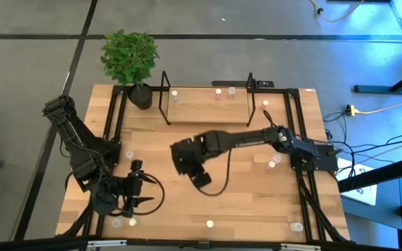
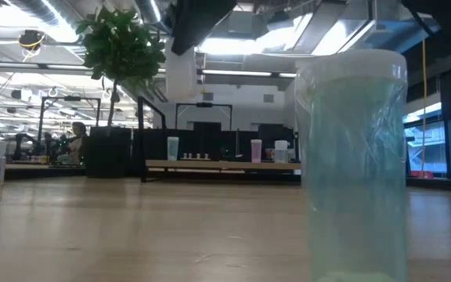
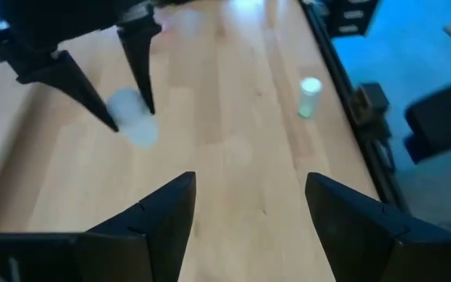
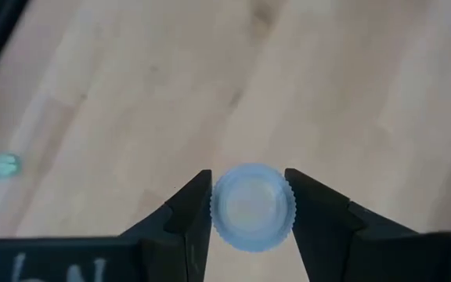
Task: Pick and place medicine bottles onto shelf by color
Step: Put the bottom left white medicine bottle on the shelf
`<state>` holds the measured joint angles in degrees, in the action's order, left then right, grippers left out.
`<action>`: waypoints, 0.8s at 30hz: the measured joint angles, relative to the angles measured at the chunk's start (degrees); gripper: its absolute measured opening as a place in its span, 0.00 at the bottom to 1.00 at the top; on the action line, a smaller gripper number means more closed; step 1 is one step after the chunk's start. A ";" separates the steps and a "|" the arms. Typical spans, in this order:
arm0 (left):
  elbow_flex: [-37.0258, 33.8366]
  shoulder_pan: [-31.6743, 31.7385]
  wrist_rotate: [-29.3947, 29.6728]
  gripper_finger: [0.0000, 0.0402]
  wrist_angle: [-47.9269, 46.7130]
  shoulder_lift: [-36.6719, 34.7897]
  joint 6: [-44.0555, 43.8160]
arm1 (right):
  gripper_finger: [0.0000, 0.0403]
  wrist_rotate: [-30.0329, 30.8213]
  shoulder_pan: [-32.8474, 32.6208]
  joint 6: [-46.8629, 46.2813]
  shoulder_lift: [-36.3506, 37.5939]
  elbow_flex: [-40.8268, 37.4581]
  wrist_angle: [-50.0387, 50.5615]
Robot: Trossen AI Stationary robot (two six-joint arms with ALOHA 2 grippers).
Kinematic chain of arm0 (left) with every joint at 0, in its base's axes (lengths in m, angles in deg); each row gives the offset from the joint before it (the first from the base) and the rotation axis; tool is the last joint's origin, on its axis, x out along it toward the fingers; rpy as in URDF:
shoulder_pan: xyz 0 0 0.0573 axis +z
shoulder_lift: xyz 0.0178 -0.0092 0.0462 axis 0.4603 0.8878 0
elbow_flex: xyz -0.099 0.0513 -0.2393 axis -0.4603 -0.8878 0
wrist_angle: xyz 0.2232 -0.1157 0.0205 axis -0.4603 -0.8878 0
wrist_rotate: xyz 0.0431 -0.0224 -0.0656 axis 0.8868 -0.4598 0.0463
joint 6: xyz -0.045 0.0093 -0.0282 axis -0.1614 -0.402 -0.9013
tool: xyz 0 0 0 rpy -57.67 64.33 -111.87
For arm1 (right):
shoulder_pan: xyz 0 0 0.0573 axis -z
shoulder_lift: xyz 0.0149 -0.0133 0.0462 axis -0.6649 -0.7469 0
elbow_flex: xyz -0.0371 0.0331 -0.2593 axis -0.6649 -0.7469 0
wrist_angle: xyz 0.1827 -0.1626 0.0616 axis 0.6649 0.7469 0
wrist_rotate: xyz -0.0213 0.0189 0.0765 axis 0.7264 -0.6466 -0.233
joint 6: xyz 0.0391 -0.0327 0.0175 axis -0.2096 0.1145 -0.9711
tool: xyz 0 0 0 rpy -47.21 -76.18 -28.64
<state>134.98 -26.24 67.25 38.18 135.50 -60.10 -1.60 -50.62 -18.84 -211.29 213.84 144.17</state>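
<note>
My right gripper (image 1: 201,178) is at the table's middle, pointing down, shut on a pale whitish bottle (image 4: 250,207). It also shows in the left wrist view (image 3: 131,117). My left gripper (image 1: 148,193) is open and empty near the front left, well above the table (image 3: 249,211). The shelf (image 1: 208,108) stands at the far edge with three bottles on it (image 1: 218,93); it also shows in the low view (image 2: 221,164). Other bottles stand loose on the table, such as one (image 1: 271,165) on the right. My right gripper pinches the bottle's ribbed cap (image 4: 250,178) between its two fingers, one on each side. The fingers (image 3: 141,70) come from above, pointing down. The bottle is upright below them; I cannot tell whether its base is on the table.
A potted plant (image 1: 131,59) stands at the far left corner. Loose bottles stand near the front edge (image 1: 210,224), the front right (image 1: 296,226) and the front left (image 1: 124,222). The front one fills the low view's right (image 2: 351,157). Black rails (image 1: 295,139) run along the table's sides.
</note>
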 joint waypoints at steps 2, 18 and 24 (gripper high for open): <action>0.00 0.00 2.32 0.59 -0.84 0.00 -1.34 | 0.37 0.04 1.81 0.07 0.69 -0.35 0.66; 0.02 5.74 17.16 0.59 -9.12 0.00 -12.62 | 0.38 -2.27 18.37 0.24 2.96 -0.33 -0.53; 0.02 9.51 17.21 0.59 -9.33 -0.01 -12.66 | 0.38 -4.08 24.57 2.66 2.98 -0.35 -2.84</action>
<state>135.00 -16.73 84.46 28.85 135.50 -72.76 -5.68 -26.05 -16.18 -208.31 213.49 141.33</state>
